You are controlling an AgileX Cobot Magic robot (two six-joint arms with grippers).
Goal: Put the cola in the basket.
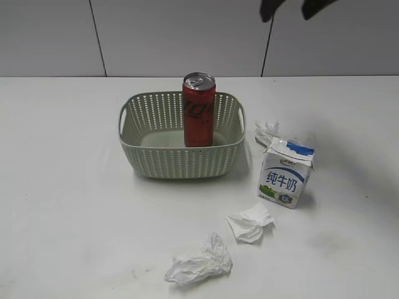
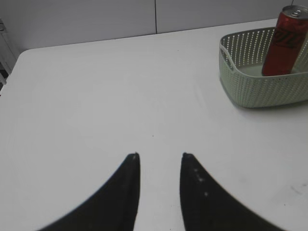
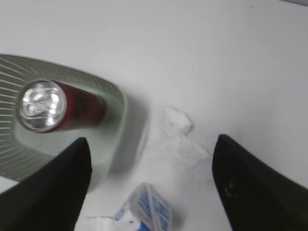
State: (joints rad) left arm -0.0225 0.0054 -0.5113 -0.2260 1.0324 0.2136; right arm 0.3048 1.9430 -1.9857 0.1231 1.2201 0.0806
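The tall red cola can (image 1: 199, 111) stands upright inside the pale green basket (image 1: 156, 159), toward its back right part. It also shows in the left wrist view (image 2: 285, 42) inside the basket (image 2: 250, 84), and from above in the right wrist view (image 3: 57, 107) inside the basket (image 3: 118, 103). My right gripper (image 3: 151, 142) is open and empty, high above the table to the right of the basket; its dark fingertips (image 1: 293, 7) show at the top of the exterior view. My left gripper (image 2: 159, 155) is open and empty over bare table, left of the basket.
A white-and-blue milk carton (image 1: 285, 172) stands right of the basket and shows in the right wrist view (image 3: 149, 207). Crumpled tissues lie behind the carton (image 1: 267, 132), in front of it (image 1: 249, 222) and near the front edge (image 1: 199, 261). A grey wall runs behind the table.
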